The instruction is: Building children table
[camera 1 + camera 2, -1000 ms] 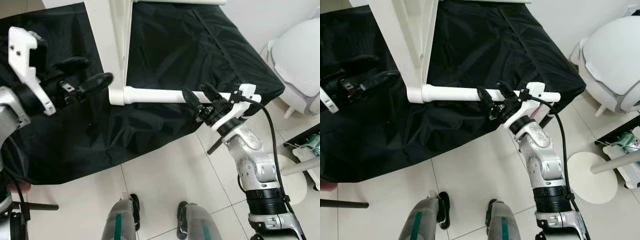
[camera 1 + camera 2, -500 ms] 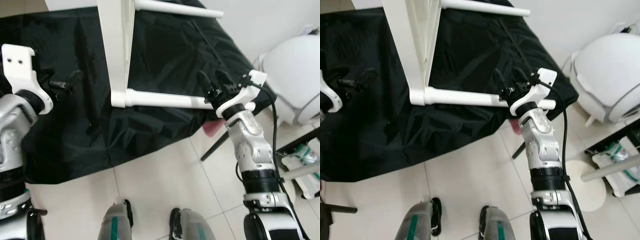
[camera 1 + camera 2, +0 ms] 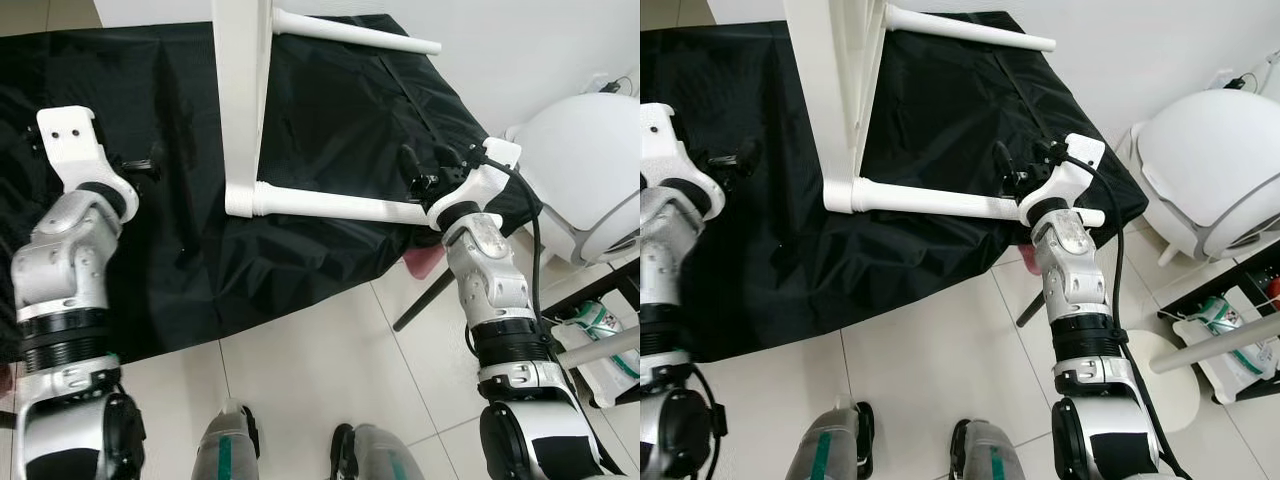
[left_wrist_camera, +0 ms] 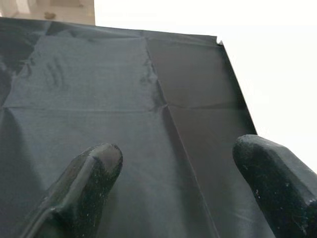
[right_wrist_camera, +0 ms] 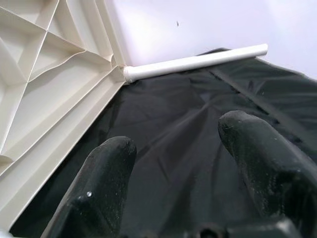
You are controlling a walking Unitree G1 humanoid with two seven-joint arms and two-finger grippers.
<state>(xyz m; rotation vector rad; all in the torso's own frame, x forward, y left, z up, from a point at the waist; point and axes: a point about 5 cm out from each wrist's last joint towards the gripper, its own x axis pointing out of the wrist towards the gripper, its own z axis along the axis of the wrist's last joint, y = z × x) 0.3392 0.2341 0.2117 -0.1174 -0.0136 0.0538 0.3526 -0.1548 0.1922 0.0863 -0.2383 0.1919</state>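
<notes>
White tile floor nearest, robot feet on it. Right gripper [image 3: 1025, 172] fingers spread, empty, hovering just above near table leg [image 3: 330, 204]. Left gripper [image 4: 178, 193] spread, empty, over black cloth [image 3: 330, 110]. Table top [image 5: 44, 99] stands on edge on cloth, near leg and far leg [image 3: 355, 32] sticking out sideways. Judgement: regrip near leg mid-span, brace table top with left before tipping upright
</notes>
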